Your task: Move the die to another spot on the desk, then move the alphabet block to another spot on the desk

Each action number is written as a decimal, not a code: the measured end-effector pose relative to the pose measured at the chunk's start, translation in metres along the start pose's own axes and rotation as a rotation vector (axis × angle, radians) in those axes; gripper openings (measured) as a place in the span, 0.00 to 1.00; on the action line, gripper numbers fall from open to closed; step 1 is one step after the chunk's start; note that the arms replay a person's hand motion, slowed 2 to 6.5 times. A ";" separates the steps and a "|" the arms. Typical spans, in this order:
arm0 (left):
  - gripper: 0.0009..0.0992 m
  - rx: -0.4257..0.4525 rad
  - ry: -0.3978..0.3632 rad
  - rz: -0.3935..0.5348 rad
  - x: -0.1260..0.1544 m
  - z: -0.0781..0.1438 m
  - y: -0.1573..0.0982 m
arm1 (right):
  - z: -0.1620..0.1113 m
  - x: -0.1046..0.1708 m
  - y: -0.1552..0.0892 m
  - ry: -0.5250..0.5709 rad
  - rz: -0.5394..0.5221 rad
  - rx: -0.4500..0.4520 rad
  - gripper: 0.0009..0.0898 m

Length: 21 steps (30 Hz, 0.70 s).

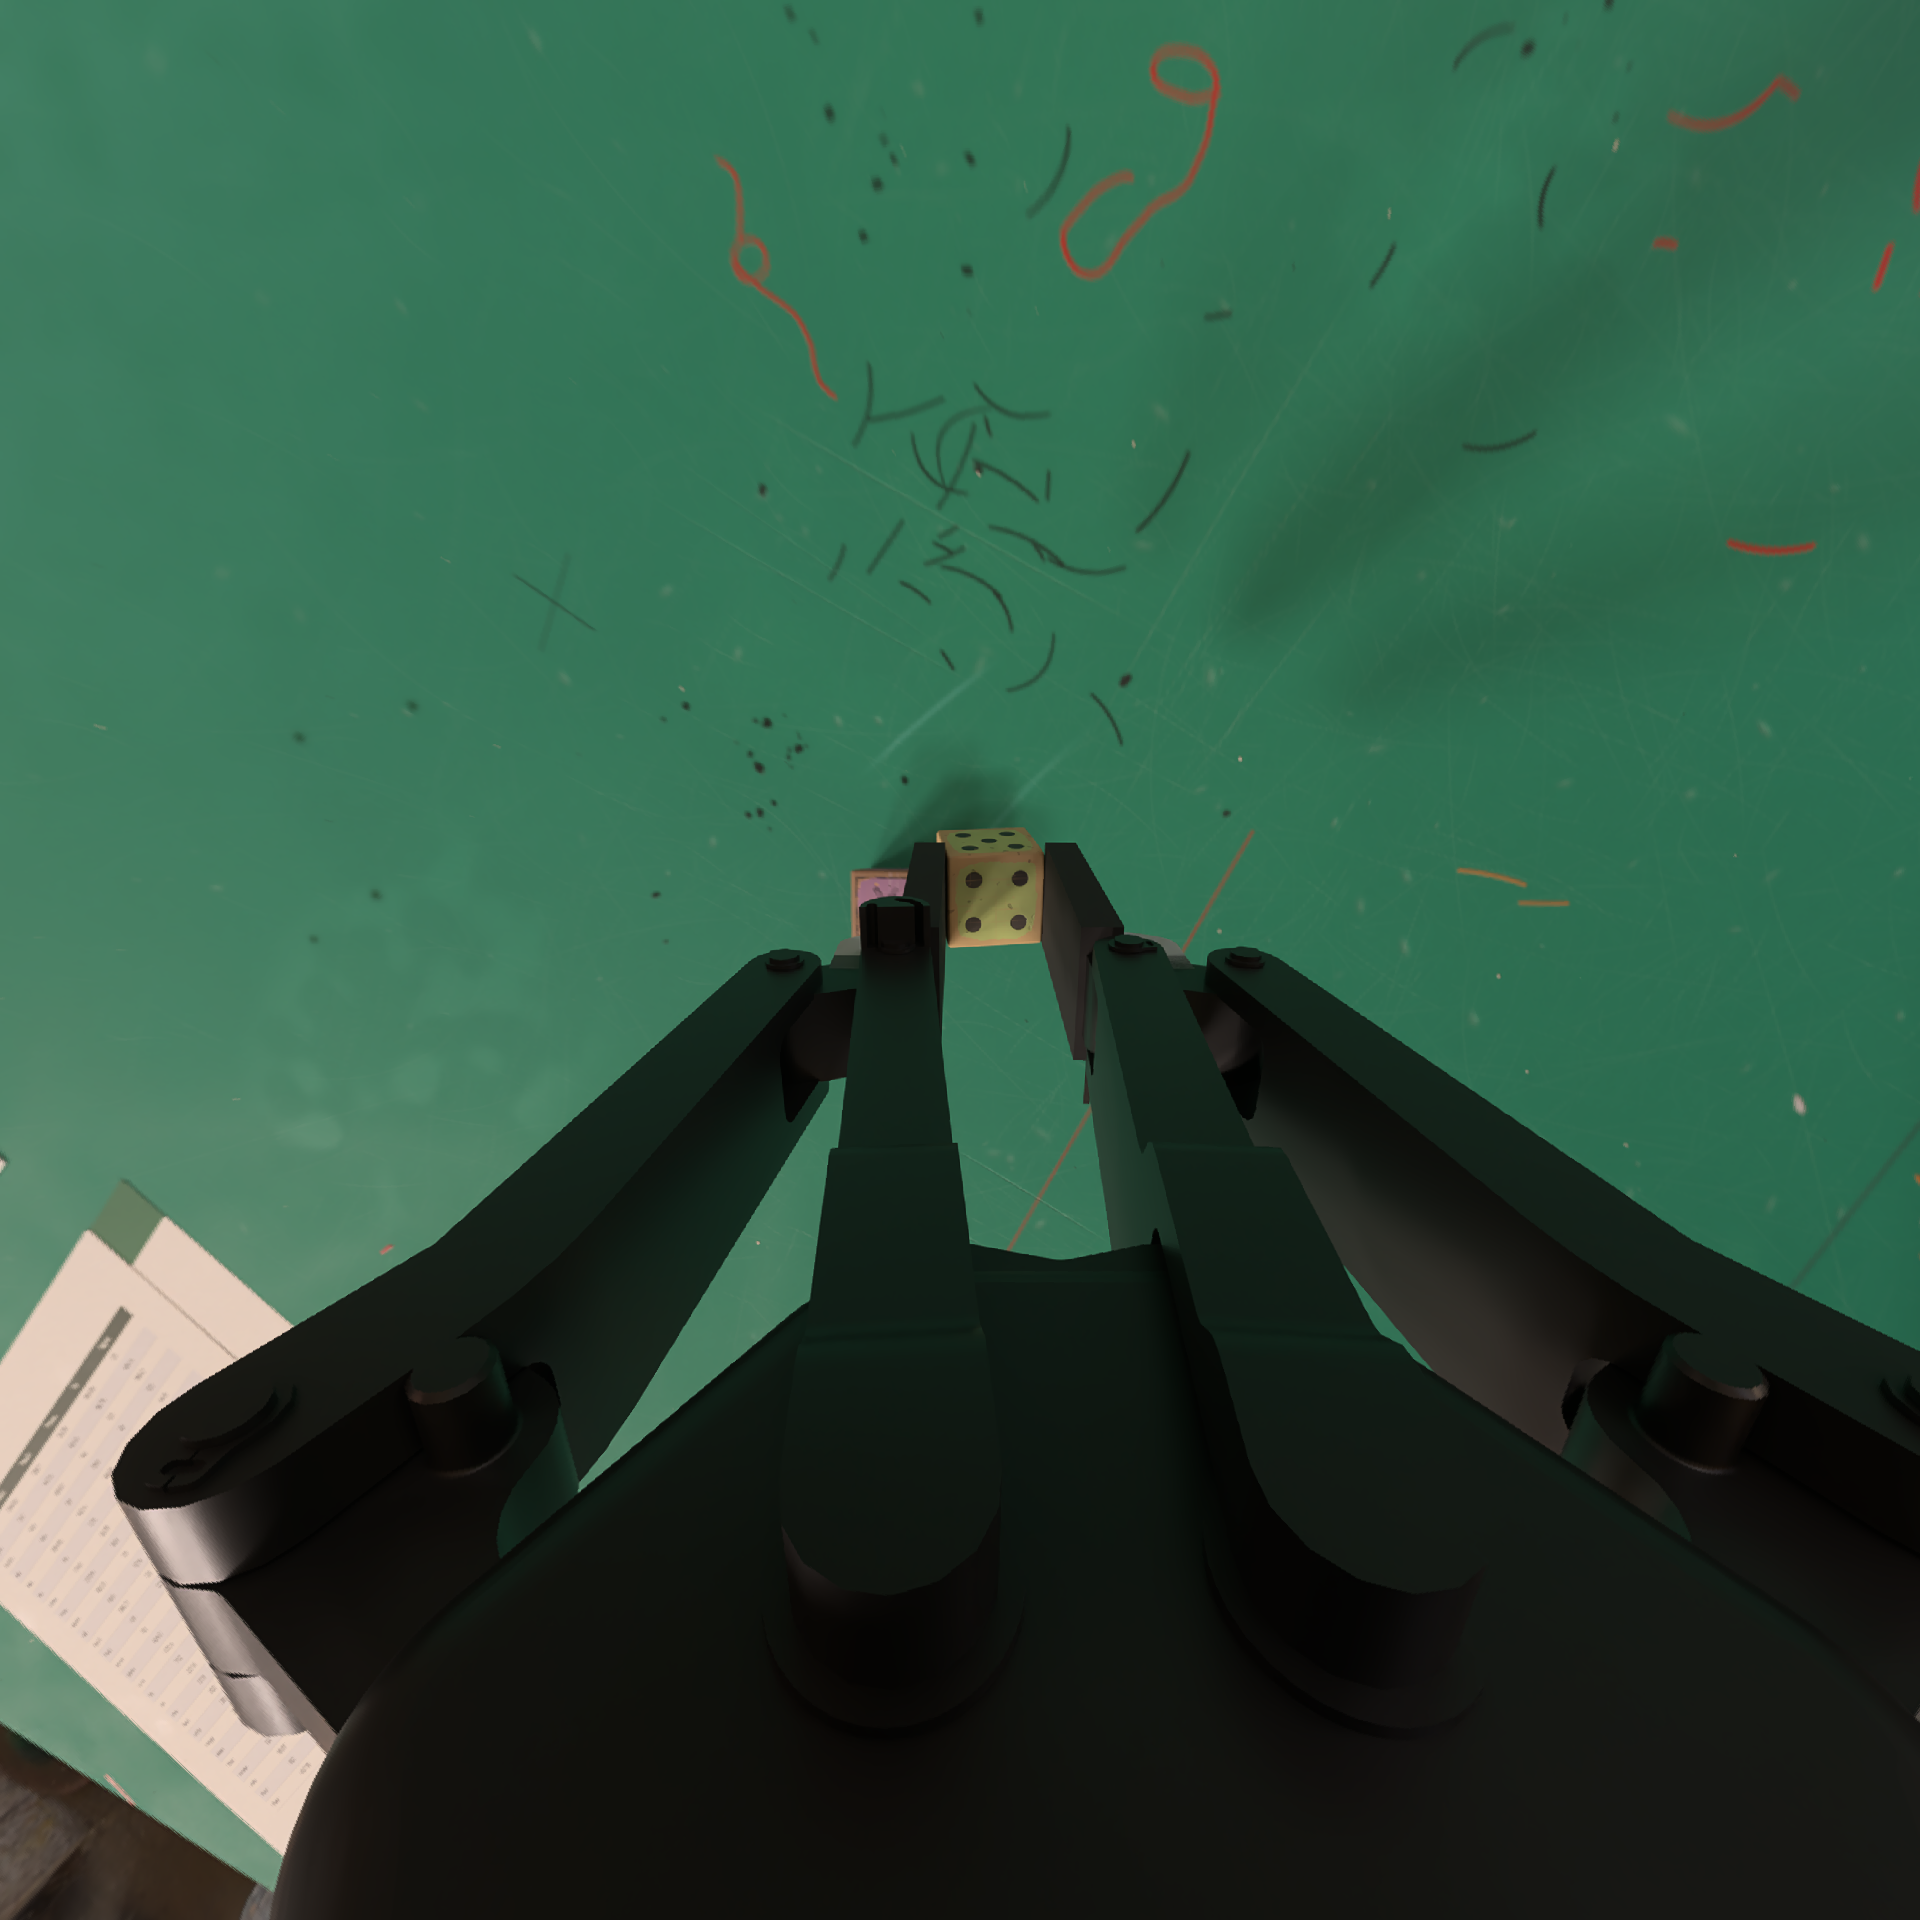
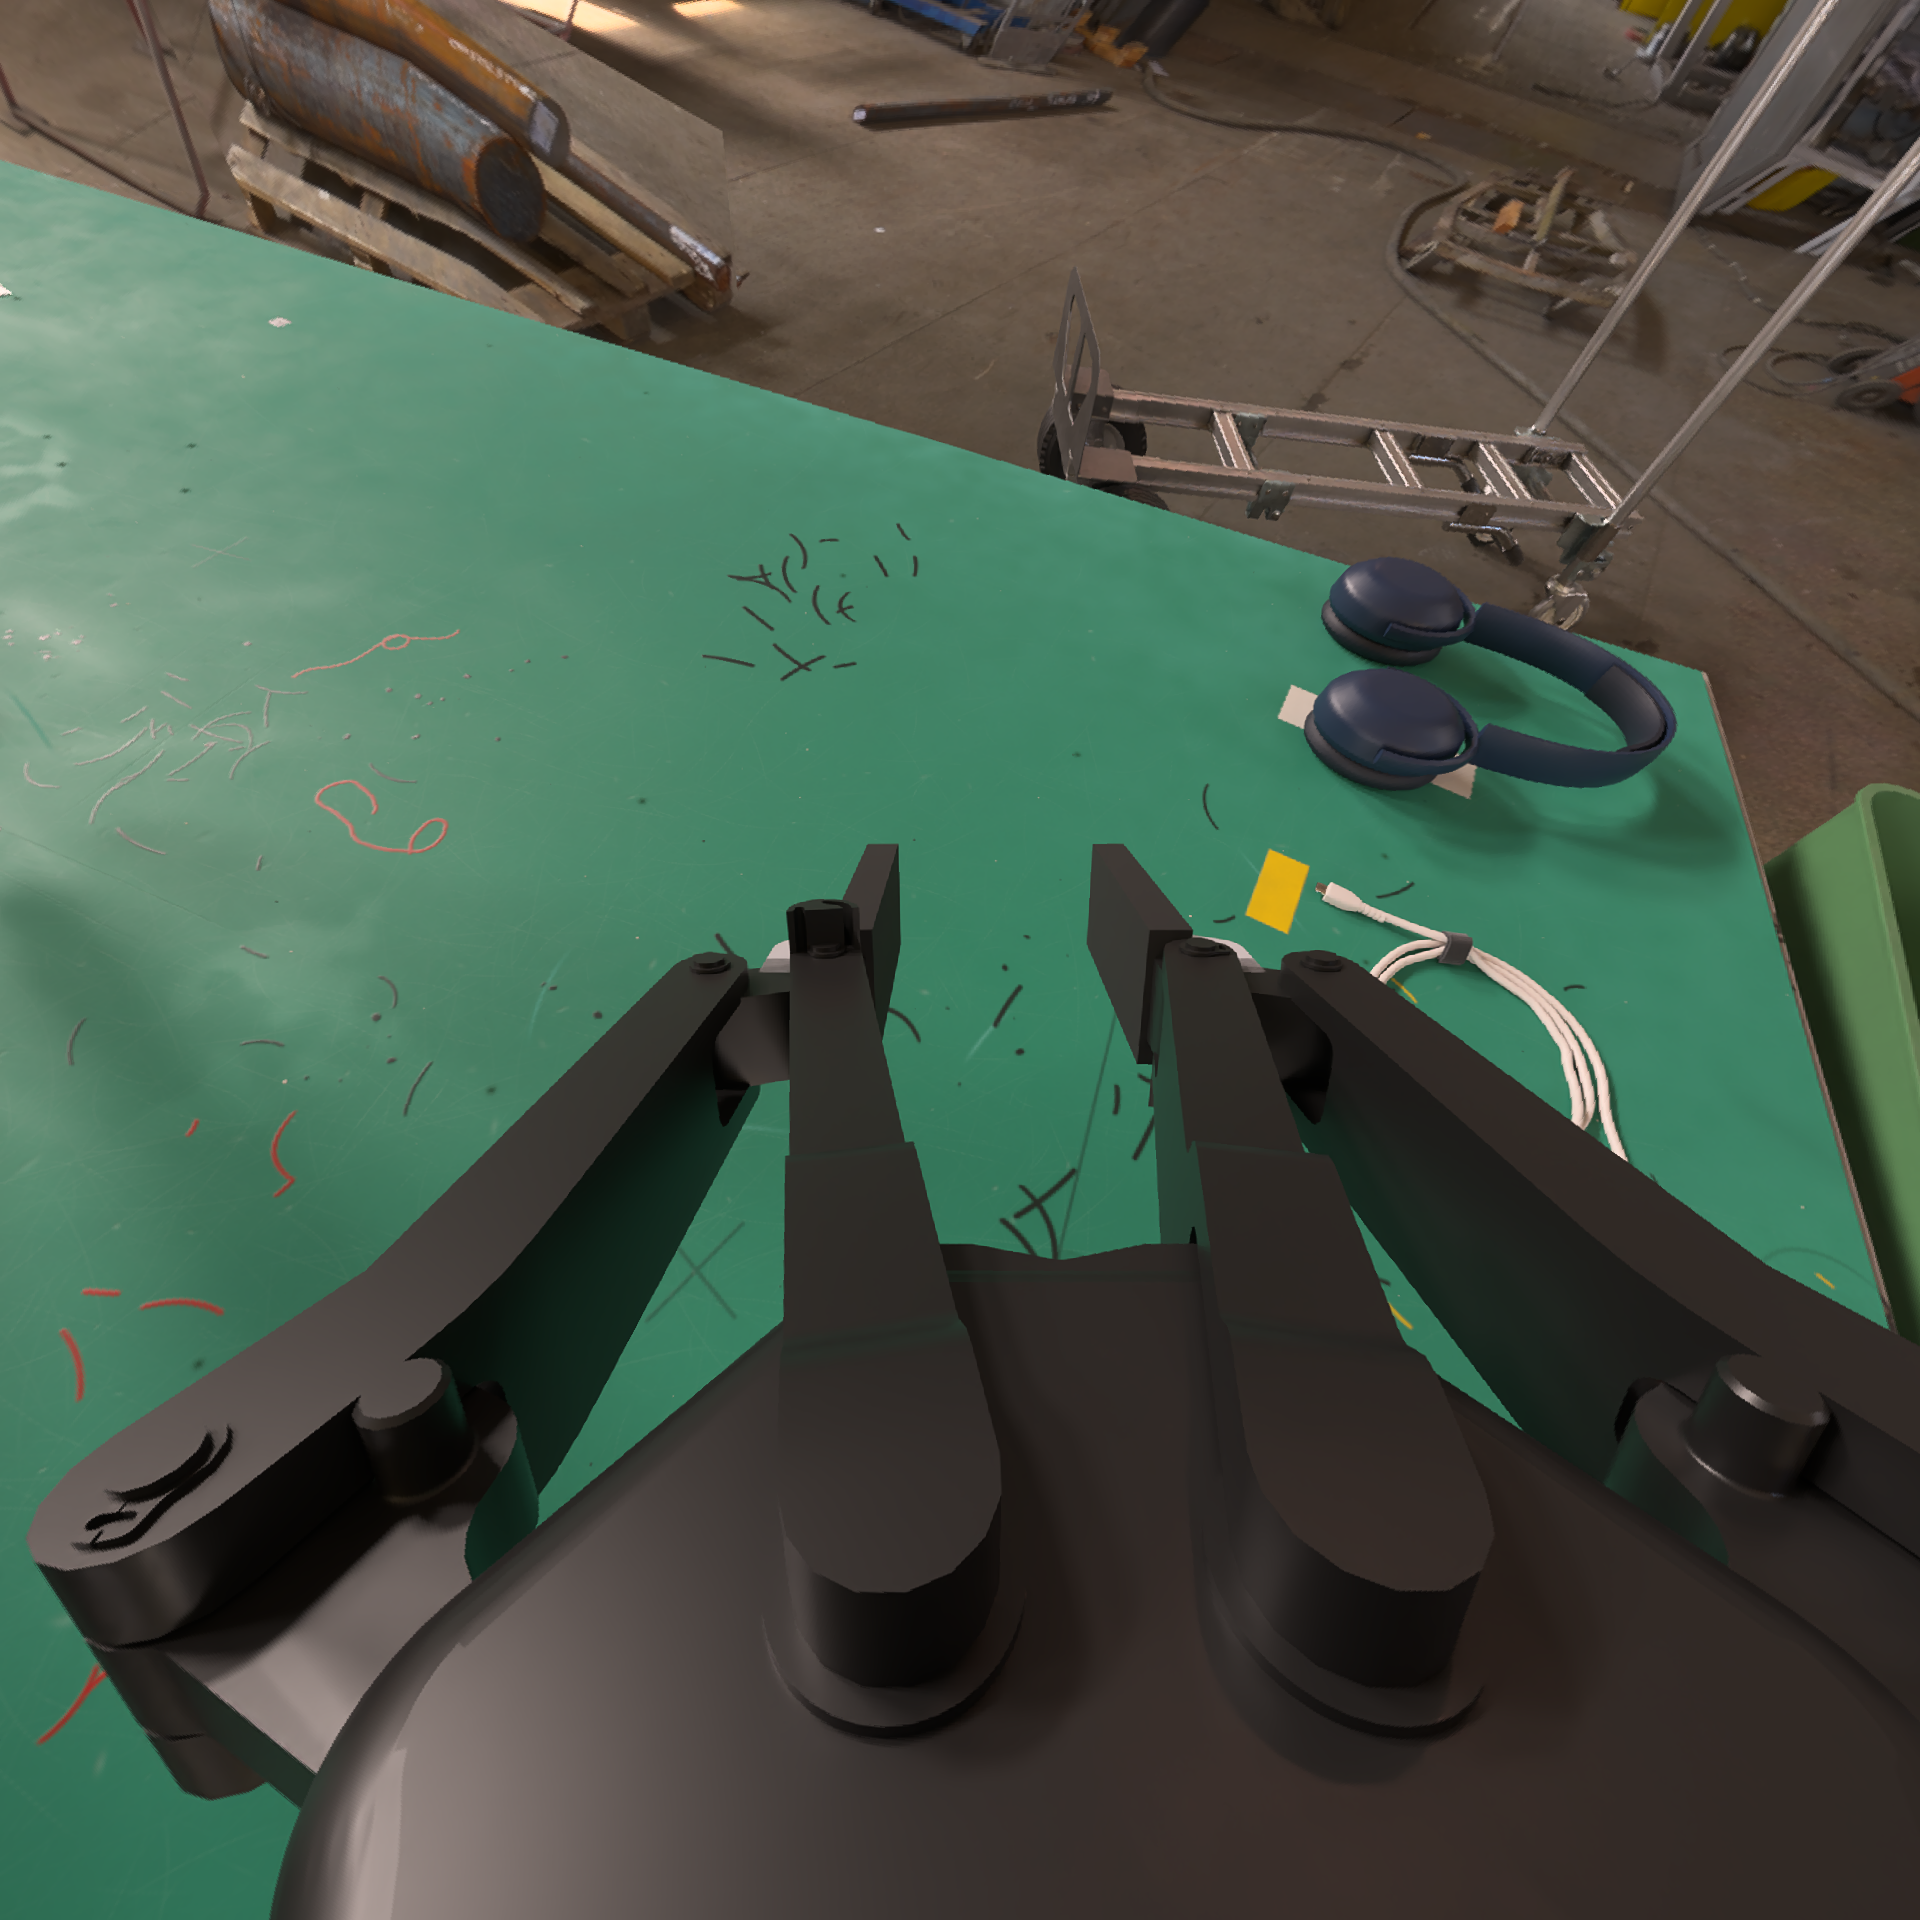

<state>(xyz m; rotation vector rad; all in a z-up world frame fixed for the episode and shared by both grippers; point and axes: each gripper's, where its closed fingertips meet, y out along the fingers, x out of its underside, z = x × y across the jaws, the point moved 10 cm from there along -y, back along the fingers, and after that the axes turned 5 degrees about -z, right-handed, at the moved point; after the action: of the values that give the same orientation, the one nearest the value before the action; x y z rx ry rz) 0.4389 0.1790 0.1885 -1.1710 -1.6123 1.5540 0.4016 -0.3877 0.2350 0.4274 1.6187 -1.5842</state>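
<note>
In the left wrist view a yellow die (image 1: 992,899) with black dots sits between the fingertips of my left gripper (image 1: 992,873). Both fingers press on its sides, and its shadow falls on the green desk (image 1: 520,416) just behind it. A small pink-faced alphabet block (image 1: 876,891) lies on the desk right beside the left finger, which partly hides it. My right gripper (image 2: 992,862) is open and empty, hovering over the desk (image 2: 520,499) away from both objects.
A printed sheet (image 1: 125,1455) lies at the near left desk edge. In the right wrist view, blue headphones (image 2: 1455,707), a yellow tag (image 2: 1276,888) and a coiled white cable (image 2: 1507,997) lie near the right edge. A green bin (image 2: 1870,987) stands beyond it.
</note>
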 end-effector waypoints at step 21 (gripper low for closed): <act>0.25 -0.233 0.056 0.609 -0.020 0.026 -0.092 | -0.001 -0.001 0.000 0.006 0.008 -0.019 0.54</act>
<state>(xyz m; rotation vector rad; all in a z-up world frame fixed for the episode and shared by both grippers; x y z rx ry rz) 0.4075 0.1562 0.2781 -1.9506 -1.5053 1.6885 0.4014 -0.3861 0.2354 0.4286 1.6339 -1.5614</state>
